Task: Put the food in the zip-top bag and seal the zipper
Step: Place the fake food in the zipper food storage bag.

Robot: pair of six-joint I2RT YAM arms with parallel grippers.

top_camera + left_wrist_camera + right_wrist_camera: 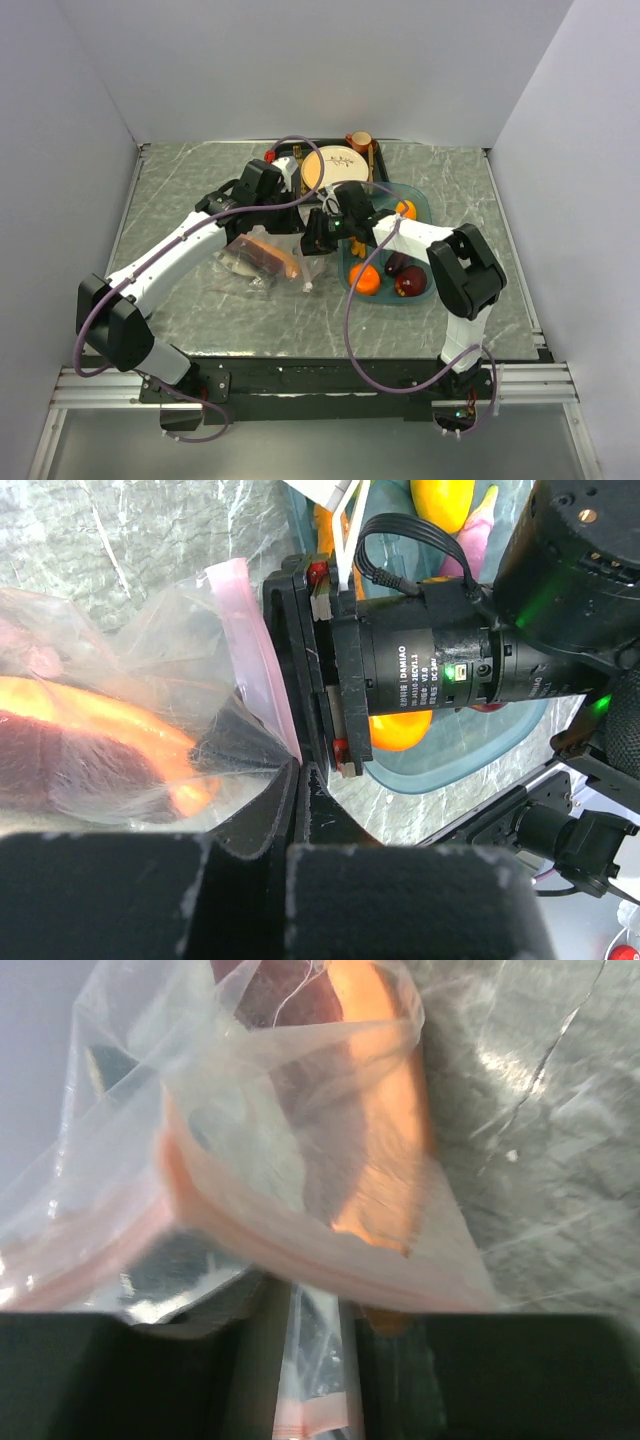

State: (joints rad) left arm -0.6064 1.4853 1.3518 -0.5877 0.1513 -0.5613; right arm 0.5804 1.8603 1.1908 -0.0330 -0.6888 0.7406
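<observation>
zip-top bag [262,262] is found lying on the marbled grey table [170,170], left of the teal tray [470,760] and nearer the arm bases than the round plate [335,168]. it is seen as clear, crinkled film, bunched and puffed rather than flat, with bright glints along its creases. the zipper [250,645] is shown as a pale pink band along the mouth edge. in the left wrist view it runs upright and is bent over near its top, and in the right wrist view it is doubled into two layers. a long piece of food [100,745], orange on one side and dark brownish-red on the other, is enclosed by the film and is blurred through it.

the left gripper [298,772] is closed, and the bag's mouth edge at the pink band is pinched between its fingers. the right gripper [310,1310] is held at the mouth from the opposite side, close to the left one. its fingers are parted, and a narrow fold of film with a pink end hangs in the gap. whether that fold is touched by the pads cannot be told.

more food is seen lying in the tray: an orange [365,279], a red apple [410,283], a purple eggplant [396,262] and an orange-yellow piece [405,210].
</observation>
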